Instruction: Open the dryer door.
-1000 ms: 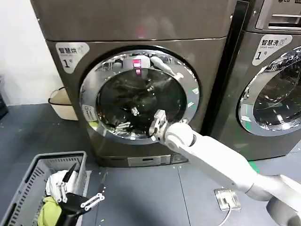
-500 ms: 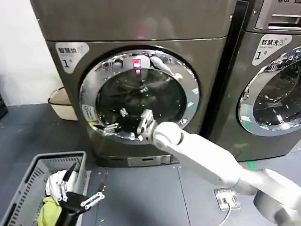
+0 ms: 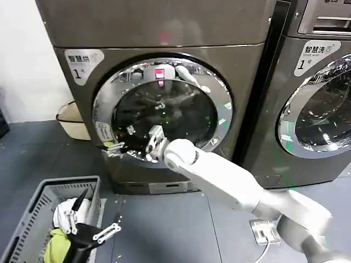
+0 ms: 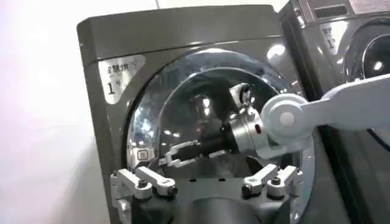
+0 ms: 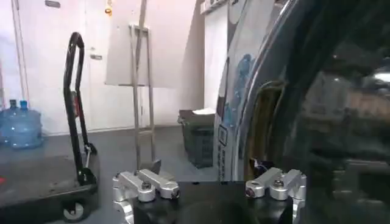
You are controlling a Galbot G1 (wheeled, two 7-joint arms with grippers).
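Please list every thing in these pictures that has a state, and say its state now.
Dryer door: closed, flush with the machine front.
Right pincer: open, at the door's lower left rim.
Left pincer: open, low over the laundry basket.
Laundry basket: holds clothes.
Neighbouring machine's door: closed.

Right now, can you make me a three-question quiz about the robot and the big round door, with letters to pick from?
1. Where is the right gripper?
A. At the lower left rim of the dryer door
B. Inside the basket
C. On the neighbouring machine

2. What number is on the dryer's label?
A. 3
B. 1
C. 7

3. How are the left gripper jaws?
A. Clamped on the door
C. Squeezing a bottle
B. Open, holding nothing

Answers:
1 A: in the head view its tips sit at the chrome rim's lower left.
2 B: the label shows a 1.
3 B: its jaws stand apart beside the grey basket.
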